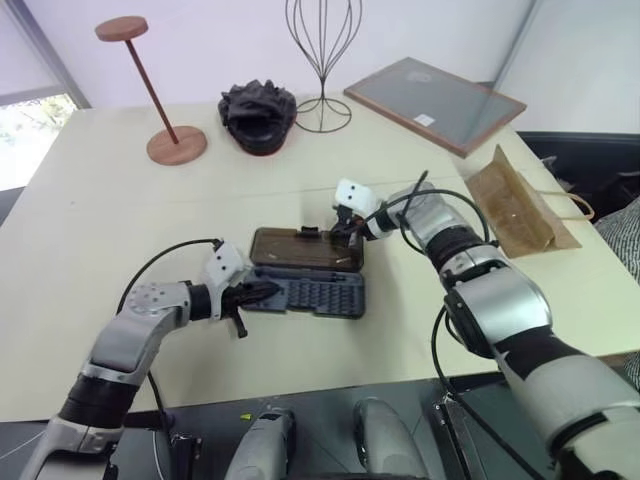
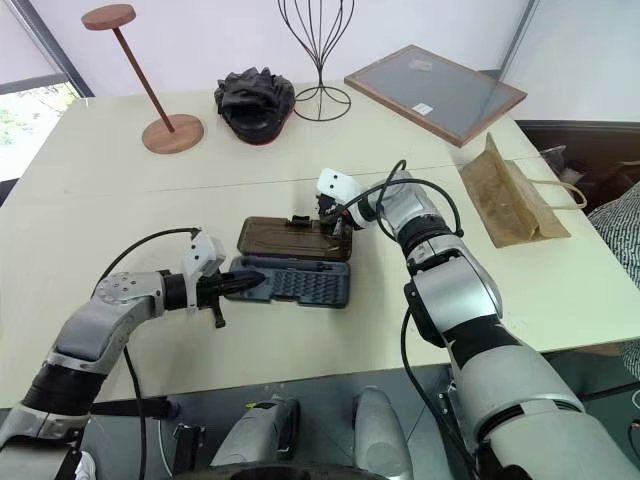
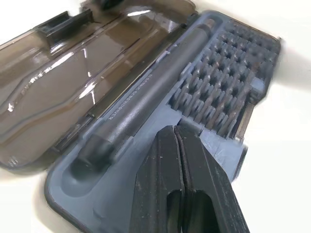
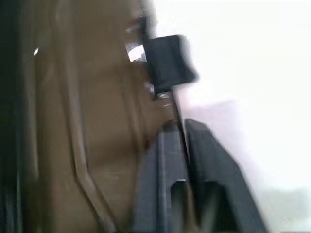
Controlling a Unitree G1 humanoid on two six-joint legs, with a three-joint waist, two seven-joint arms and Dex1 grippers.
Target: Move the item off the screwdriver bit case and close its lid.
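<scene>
Right gripper (image 1: 345,232) pinched on the far edge of the lid (image 1: 305,248), which lies open flat. Left gripper (image 1: 268,291) closed, tips resting on the screwdriver bit case (image 1: 318,295). Paper bag (image 1: 512,205) lies well right of the right gripper, off the case.

Closed hand (image 4: 183,127) pinching lid (image 4: 87,121) edge

Two silver-grey arms with black joint bands carry the robot's hardware: rounded metallic shells, ribbed black collars at the forearms, and white blocky wrist housings. Loose black cables loop from each forearm to the wrist. The left gripper (image 1: 262,292) and right gripper (image 1: 345,235) each end in two black fingers — matte, tapered, plastic-looking.
</scene>
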